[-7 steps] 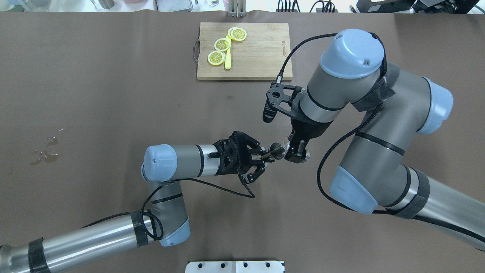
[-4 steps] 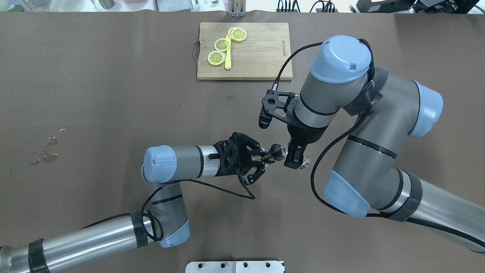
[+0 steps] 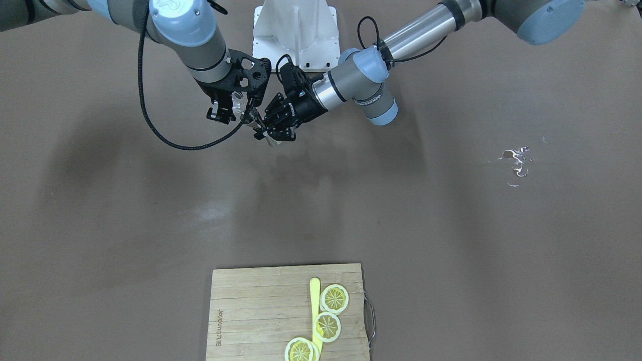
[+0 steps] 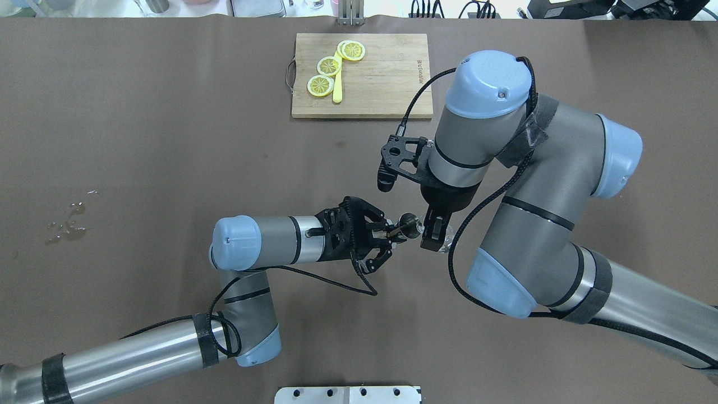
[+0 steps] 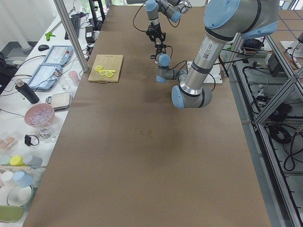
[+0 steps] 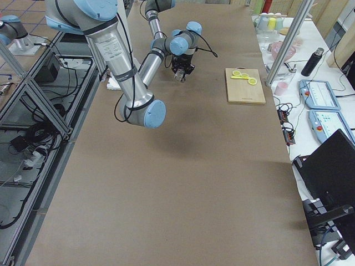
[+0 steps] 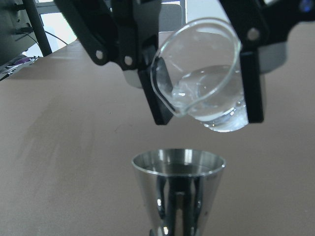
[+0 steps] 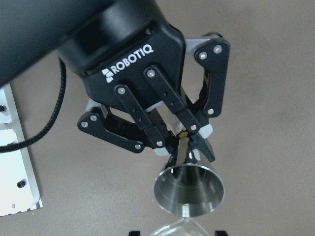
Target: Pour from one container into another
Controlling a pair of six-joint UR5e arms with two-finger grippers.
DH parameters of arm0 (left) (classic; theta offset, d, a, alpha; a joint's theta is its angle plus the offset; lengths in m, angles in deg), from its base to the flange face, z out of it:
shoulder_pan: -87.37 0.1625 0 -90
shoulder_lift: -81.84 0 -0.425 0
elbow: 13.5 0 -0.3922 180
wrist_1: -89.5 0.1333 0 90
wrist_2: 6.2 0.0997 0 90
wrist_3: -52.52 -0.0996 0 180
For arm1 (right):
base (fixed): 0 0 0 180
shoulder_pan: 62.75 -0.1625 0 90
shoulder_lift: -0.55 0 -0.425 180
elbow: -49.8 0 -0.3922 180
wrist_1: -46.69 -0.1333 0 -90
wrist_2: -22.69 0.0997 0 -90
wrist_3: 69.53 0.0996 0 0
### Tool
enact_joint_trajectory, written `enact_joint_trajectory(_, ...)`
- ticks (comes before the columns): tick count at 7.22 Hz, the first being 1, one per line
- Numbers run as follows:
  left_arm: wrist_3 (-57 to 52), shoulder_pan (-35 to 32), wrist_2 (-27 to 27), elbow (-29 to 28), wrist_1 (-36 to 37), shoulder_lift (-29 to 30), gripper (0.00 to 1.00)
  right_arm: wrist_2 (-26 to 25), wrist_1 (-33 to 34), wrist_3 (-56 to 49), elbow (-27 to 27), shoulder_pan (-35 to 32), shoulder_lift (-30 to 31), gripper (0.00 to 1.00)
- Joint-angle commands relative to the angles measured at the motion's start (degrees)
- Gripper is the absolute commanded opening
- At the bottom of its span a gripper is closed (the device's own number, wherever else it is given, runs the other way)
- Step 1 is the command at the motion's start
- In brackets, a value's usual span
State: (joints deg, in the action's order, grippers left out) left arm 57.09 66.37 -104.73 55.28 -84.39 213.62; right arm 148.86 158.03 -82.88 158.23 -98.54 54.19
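Note:
My left gripper (image 4: 394, 232) is shut on the narrow waist of the shiny steel jigger (image 4: 409, 223), holding it above the table with its open mouth (image 8: 189, 191) up. The right gripper (image 4: 433, 237) is shut on the small clear glass (image 7: 202, 73), one finger (image 7: 253, 83) on each side. In the left wrist view the glass is tilted just above and behind the jigger (image 7: 178, 182), with clear liquid pooled inside. Glass and jigger are close but apart.
A wooden cutting board (image 4: 387, 78) with lemon slices (image 4: 328, 66) and a yellow knife lies at the far middle. A small water spill (image 4: 67, 224) marks the table on the left. A white base plate (image 4: 348, 394) sits at the near edge.
The right arm has swung left in the overhead view, while the glass has stayed close to the jigger. The left arm and jigger have stayed still.

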Motion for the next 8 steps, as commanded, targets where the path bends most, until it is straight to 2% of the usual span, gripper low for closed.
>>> enact_joint_trajectory(1, 0.00, 0.00, 0.00, 0.04, -0.21, -0.03, 0.00, 0.04, 4.57, -2.64, -1.04, -0.07, -2.48, 0.00)
enact_joint_trajectory(8, 0.00, 0.00, 0.09, -0.05, -1.01, -0.47, 0.00, -0.22, 13.81, -7.03, -5.07, -0.07, -7.84, 0.00)
